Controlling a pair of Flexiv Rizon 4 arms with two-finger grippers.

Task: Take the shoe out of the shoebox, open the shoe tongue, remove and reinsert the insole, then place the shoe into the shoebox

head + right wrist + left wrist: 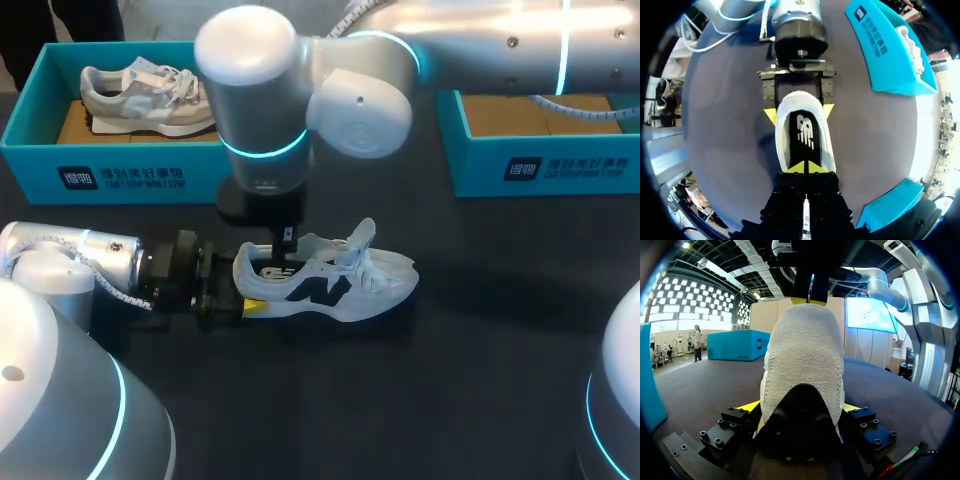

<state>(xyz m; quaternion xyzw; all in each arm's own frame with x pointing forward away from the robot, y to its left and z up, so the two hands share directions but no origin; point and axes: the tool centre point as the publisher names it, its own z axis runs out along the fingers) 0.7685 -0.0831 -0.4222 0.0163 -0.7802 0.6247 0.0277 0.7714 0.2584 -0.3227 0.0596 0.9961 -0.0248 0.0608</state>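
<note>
The white sneaker (340, 285) stands upright on the dark desk (450, 380), outside both shoeboxes. Its heel points toward the left tool (250, 303) and its toe points away from it.

The left tool is clamped on the heel. In the left wrist view its yellow tips (747, 405) press in from both sides of the sneaker's heel (805, 355), which fills the space between them. The right wrist view shows the same grip, with the left tool (799, 112) astride the heel end of the sneaker (829, 150).

The right tool (287, 243) hangs straight down over the shoe's opening, just ahead of the left tool, with its fingertips at the mouth of the shoe. In its own wrist view the two yellow tips are together (805, 167), at the front end of the opening. The dark insole (805, 132) with its white logo lies flat in the shoe just ahead of them. I cannot tell whether the tips pinch the insole's edge. From the left wrist the right tool (808, 301) shows above the heel collar.

The tongue (360, 240) stands raised beyond the right tool, and loose laces (385, 270) lie past it.

A teal shoebox (130, 175) holding a second grey-white sneaker (150, 95) sits well beyond the left tool. Another teal shoebox (560, 165) lies well apart, under the right arm.
</note>
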